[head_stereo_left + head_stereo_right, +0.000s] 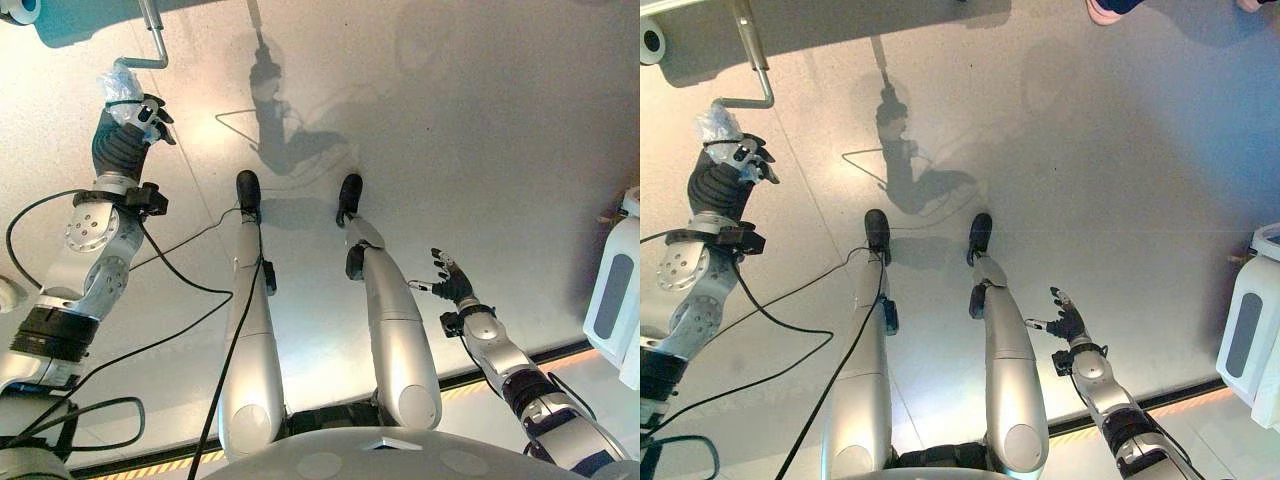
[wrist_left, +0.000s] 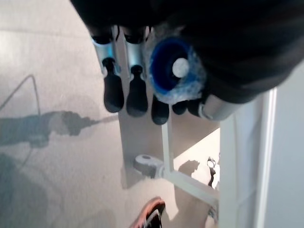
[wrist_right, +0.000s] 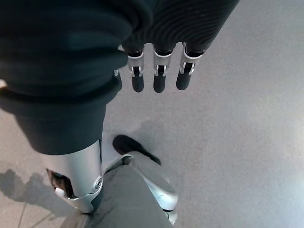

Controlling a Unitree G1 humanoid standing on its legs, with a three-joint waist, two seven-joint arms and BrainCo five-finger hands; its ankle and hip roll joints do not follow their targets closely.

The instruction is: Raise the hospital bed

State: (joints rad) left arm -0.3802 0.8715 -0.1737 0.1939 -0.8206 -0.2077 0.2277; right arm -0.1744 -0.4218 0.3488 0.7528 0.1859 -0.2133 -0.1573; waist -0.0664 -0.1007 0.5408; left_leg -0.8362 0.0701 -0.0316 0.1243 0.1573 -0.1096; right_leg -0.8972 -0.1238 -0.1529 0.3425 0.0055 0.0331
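Gripping the crank handle (image 1: 122, 82), wrapped in clear plastic, my left hand (image 1: 140, 112) is curling its fingers round it at about 10 o'clock in the head view. I'm seeing the crank's metal rod (image 1: 153, 38) running up toward the bed frame (image 2: 237, 156). My right hand (image 1: 447, 280) is hanging at 4 o'clock, fingers spread loose over the floor (image 1: 480, 150). A white container (image 1: 615, 295) is standing at 3 o'clock.

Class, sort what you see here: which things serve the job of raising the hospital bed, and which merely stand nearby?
Belongs to the job:
crank handle, plastic-wrapped
left hand, curled round it
bed frame

Standing by:
right hand, open and idle
white container
person's shoe
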